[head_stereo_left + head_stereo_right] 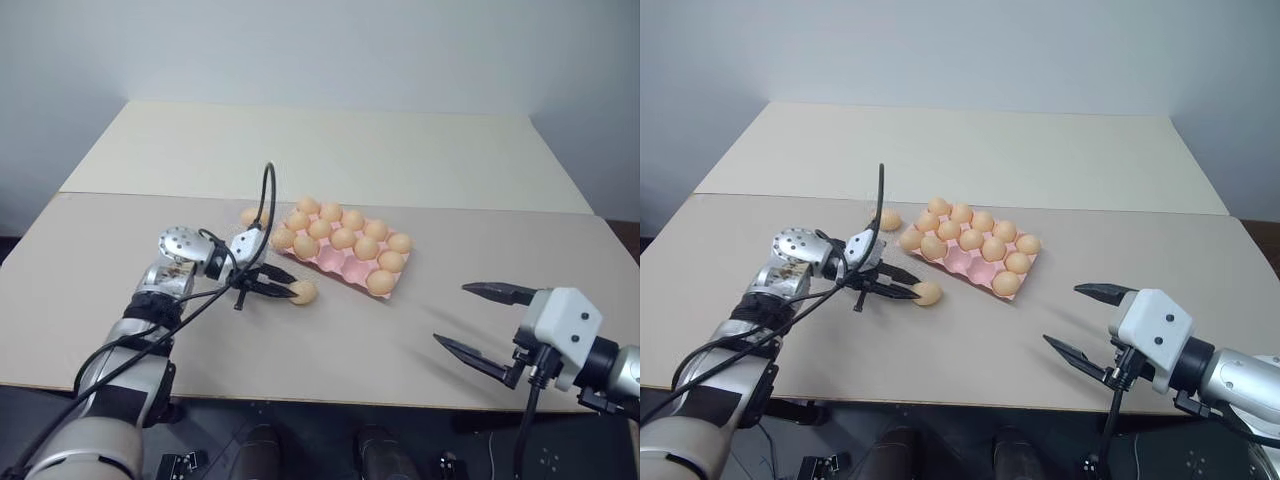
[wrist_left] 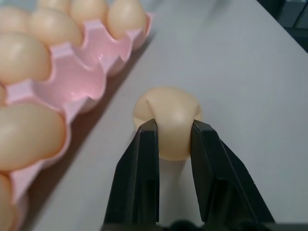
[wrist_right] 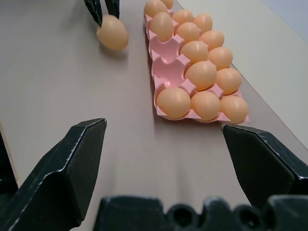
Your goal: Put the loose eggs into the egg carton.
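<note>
Left gripper (image 2: 173,132) clamped on egg (image 2: 167,120) just beside pink carton (image 1: 330,262), ready for empty cup. Second loose egg (image 1: 889,219) lies behind carton. Right gripper (image 1: 485,322) spread wide, well apart, idle.

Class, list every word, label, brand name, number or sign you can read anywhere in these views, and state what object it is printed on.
None: no readable text shows anywhere.
The egg carton is plain pink, with no label.
The eggs, including the one held by the left gripper, bear no stamps.
The table and the right gripper carry no markings.
</note>
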You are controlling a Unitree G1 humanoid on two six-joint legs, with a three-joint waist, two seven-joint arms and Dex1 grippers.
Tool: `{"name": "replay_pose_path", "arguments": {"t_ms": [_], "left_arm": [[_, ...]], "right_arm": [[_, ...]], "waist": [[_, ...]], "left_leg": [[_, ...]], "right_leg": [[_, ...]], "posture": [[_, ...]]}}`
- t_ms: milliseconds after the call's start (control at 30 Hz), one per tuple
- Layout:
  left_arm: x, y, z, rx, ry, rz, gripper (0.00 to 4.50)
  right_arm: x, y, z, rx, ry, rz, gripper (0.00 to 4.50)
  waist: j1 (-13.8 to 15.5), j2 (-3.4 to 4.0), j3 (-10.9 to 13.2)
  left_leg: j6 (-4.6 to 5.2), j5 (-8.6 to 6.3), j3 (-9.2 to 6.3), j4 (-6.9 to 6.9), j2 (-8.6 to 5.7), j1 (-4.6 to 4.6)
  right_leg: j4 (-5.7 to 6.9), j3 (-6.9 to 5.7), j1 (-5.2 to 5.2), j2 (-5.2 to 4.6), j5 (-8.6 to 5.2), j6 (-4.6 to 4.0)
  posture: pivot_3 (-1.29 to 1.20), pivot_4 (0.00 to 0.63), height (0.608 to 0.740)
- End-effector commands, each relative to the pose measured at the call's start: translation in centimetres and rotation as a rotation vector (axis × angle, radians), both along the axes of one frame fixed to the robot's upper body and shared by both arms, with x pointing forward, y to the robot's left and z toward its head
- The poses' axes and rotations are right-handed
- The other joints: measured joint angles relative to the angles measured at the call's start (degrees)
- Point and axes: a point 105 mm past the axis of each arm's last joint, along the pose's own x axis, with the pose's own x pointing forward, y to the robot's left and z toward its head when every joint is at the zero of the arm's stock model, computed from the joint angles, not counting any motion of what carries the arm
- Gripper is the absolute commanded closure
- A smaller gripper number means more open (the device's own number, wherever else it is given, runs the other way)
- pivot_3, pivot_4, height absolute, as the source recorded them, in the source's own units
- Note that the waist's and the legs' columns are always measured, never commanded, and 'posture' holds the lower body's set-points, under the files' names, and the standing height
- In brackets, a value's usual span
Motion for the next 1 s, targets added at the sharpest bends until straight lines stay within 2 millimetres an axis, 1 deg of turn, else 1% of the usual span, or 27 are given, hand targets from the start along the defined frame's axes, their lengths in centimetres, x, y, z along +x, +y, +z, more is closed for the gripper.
{"name": "replay_pose_path", "arguments": {"t_ms": [33, 100, 200, 333, 433, 533, 667, 833, 867, 1000], "left_arm": [[0.5, 0.7, 3.5, -0.09, -0.072, 0.024, 3.8], [1.4, 0.9, 4.3, -0.116, -0.098, 0.077, 3.8], [2.5, 0.8, 4.3, -0.109, -0.145, 0.134, 3.8], [3.8, -0.5, 3.9, -0.11, -0.204, 0.175, 3.8], [4.4, -1.6, 4.0, -0.148, -0.222, 0.196, 3.8], [4.5, -2.7, 4.0, -0.166, -0.213, 0.175, 3.8], [4.4, -3.4, 3.5, -0.156, -0.207, 0.152, 3.8], [4.4, -3.3, 2.8, -0.114, -0.217, 0.145, 2.22], [4.5, -3.3, 2.9, -0.132, -0.216, 0.157, 1.83], [4.6, -3.4, 3.1, -0.148, -0.223, 0.164, 0.53]], "right_arm": [[-0.1, 0.2, 0.8, -0.003, -0.054, 0.007, 0.0], [0.1, 0.2, 0.7, -0.002, -0.055, 0.006, 0.0], [0.2, 0.2, 0.7, 0.002, -0.058, 0.008, 0.0], [0.5, 0.2, 0.8, 0.007, -0.066, 0.003, 0.0], [0.4, 0.1, 0.8, 0.005, -0.069, -0.004, 0.0], [0.1, 0.0, 0.7, 0.002, -0.068, -0.014, 0.0], [0.0, 0.0, 0.6, 0.005, -0.069, -0.026, 0.0], [-0.3, -0.1, 0.6, 0.005, -0.069, -0.039, 0.0], [-0.3, -0.1, 0.5, 0.005, -0.068, -0.041, 0.0], [-0.3, -0.2, 0.5, 0.006, -0.066, -0.045, 0.0]], "waist": [[0.0, 0.0, 0.0], [0.1, 0.0, 0.0], [0.2, 0.0, 0.0], [0.3, 0.0, 0.0], [0.3, -0.01, 0.0], [0.3, -0.01, 0.0], [0.0, -0.01, 0.0], [0.0, -0.01, 0.0], [0.0, -0.01, 0.0], [0.1, -0.01, 0.0]], "left_leg": [[0.0, 0.0, 0.0, 0.0, 0.0, 0.0], [0.0, 0.0, 0.0, 0.0, 0.0, 0.0], [0.0, 0.0, 0.0, 0.0, -0.01, -0.01], [0.0, 0.0, 0.0, 0.0, -0.04, -0.02], [0.0, 0.0, 0.0, 0.01, -0.04, -0.02], [0.0, 0.0, -0.01, 0.0, -0.04, -0.03], [0.0, 0.0, 0.0, 0.0, -0.04, 0.0], [0.0, 0.0, -0.01, 0.0, -0.04, -0.01], [0.0, 0.0, -0.01, 0.0, -0.05, -0.01], [0.0, 0.0, -0.02, 0.0, -0.04, -0.01]], "right_leg": [[0.0, -0.01, 0.0, 0.0, 0.0, 0.0], [0.0, -0.01, 0.0, 0.0, 0.0, 0.0], [-0.02, -0.01, 0.0, 0.0, 0.0, 0.0], [-0.06, -0.01, 0.01, -0.02, 0.0, 0.01], [-0.05, -0.02, 0.01, -0.02, 0.0, 0.01], [-0.05, -0.02, 0.0, -0.02, 0.0, 0.01], [-0.02, 0.0, 0.0, -0.01, 0.0, 0.01], [-0.01, 0.0, 0.0, -0.01, 0.0, 0.01], [-0.01, 0.0, 0.0, -0.01, 0.0, 0.01], [-0.01, -0.01, 0.0, -0.01, 0.0, 0.01]], "posture": [[0.0, 0.15, 0.74], [0.0, 0.15, 0.74], [0.0, 0.15, 0.74], [0.0, 0.15, 0.74], [0.0, 0.15, 0.74], [0.0, 0.15, 0.74], [0.0, 0.15, 0.74], [0.0, 0.15, 0.74], [0.0, 0.15, 0.74], [0.0, 0.15, 0.74]]}}
